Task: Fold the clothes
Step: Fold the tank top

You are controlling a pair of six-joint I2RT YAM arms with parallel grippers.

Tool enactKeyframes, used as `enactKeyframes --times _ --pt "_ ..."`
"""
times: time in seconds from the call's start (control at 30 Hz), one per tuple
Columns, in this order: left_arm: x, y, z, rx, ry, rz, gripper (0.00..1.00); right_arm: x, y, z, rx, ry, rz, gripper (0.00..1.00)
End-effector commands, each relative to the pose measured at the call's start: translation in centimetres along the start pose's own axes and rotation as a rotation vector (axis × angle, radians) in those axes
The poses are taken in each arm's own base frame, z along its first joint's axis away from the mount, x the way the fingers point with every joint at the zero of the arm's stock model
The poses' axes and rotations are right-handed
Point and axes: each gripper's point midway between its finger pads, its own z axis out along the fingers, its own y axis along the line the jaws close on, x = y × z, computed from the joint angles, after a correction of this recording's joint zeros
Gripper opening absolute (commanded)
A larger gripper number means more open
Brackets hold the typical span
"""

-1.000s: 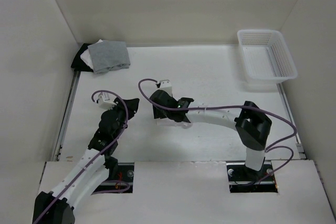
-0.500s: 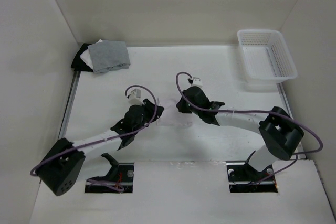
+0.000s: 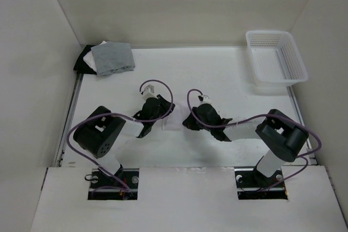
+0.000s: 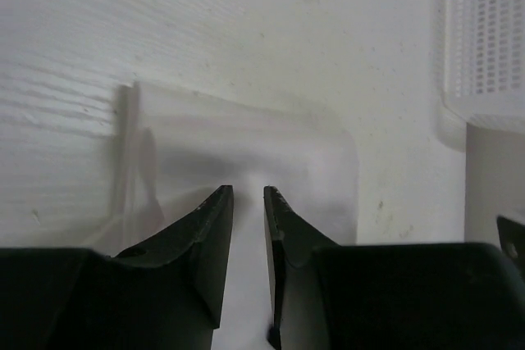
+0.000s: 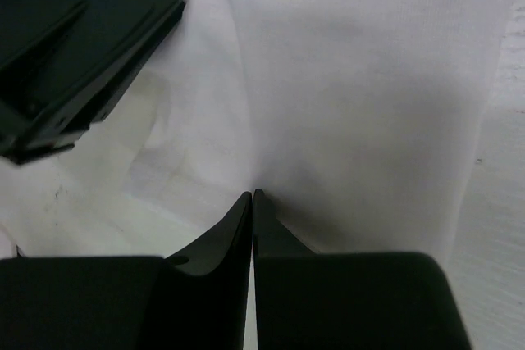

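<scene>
Shows, from overhead, two robot arms bent inward over a white table [image 3: 228, 80], their tips near each other at a small white garment [image 3: 175, 125] lying flat directly between the two sets of jaws. From the left wrist, finds the left gripper [image 4: 246, 194] with its jaws a narrow slit apart, low over the garment, pale fabric spread just ahead of the tips and showing through the slit; cannot tell whether any cloth is clamped there. From the right wrist, finds the right gripper [image 5: 253, 194] with its jaws pressed together on the garment, soft creases in the fabric running toward the tips, apparently pinching a fold of it. Places the left gripper's dark body ahead and to the left of the right jaws, over the same cloth. Leaves a grey folded cloth [image 3: 112, 58], stacked on a black folded cloth [image 3: 81, 62], well beyond and to the left of the left jaws. Sets a white perforated plastic basket [image 3: 276, 57] well apart, beyond and to the right of the right jaws.
</scene>
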Motion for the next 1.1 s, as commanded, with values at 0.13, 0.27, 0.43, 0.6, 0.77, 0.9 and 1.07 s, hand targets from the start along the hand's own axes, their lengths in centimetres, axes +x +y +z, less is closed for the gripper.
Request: enactKeyframes --times 0.13,0.27,0.43,0.6,0.77,0.9,1.07 --pt "-4.6 -0.9 1.8 0.052 -0.101 -0.054 0.19 -0.3 1.0 -1.0 -0.073 -0.046 0.012 0.06" --pt "-6.5 -1.7 0.8 0.080 -0.148 -0.059 0.22 0.1 1.0 -1.7 -0.071 -0.034 0.008 0.09" --pt "-8.5 -5.2 -2.6 0.178 -0.209 -0.015 0.27 -1.2 4.1 -4.1 -0.141 -0.060 -0.048 0.27" --pt "-6.0 -5.2 -5.7 0.152 -0.155 0.089 0.33 -5.4 6.8 -7.6 -0.206 -0.180 -0.097 0.40" --pt "-4.1 -1.8 -8.2 0.044 -0.093 0.131 0.42 -12.5 4.6 -11.6 -0.141 -0.438 -0.065 0.53" --pt "-4.6 0.6 -10.8 -0.028 -0.101 0.138 0.48 -16.4 0.8 -14.6 -0.076 -0.622 -0.001 0.62" --pt "-6.9 4.1 -13.0 -0.170 -0.154 0.169 0.53 -16.5 -6.3 -15.0 0.037 -0.718 0.093 0.71"
